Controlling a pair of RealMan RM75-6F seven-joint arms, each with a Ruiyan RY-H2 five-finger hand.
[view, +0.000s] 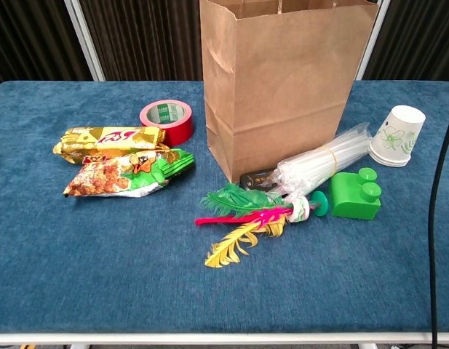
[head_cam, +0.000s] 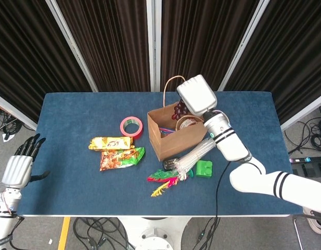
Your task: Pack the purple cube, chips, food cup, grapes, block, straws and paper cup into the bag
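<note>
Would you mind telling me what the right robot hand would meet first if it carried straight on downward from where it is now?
Most likely the open top of the bag: the right robot hand, holding the grapes, hangs over it, though depth is uncertain from the head view.

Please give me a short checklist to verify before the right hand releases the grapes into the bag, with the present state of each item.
1. Grapes held by right hand: ok.
2. Grapes above the opening of the paper bag: ok.
3. Bag upright, mouth open: ok.
4. Free space inside the bag under the grapes: cannot tell.
5. Left hand away from the bag, off the table edge: ok.
6. Straws leaning at the bag, not blocking the opening: ok.
</note>
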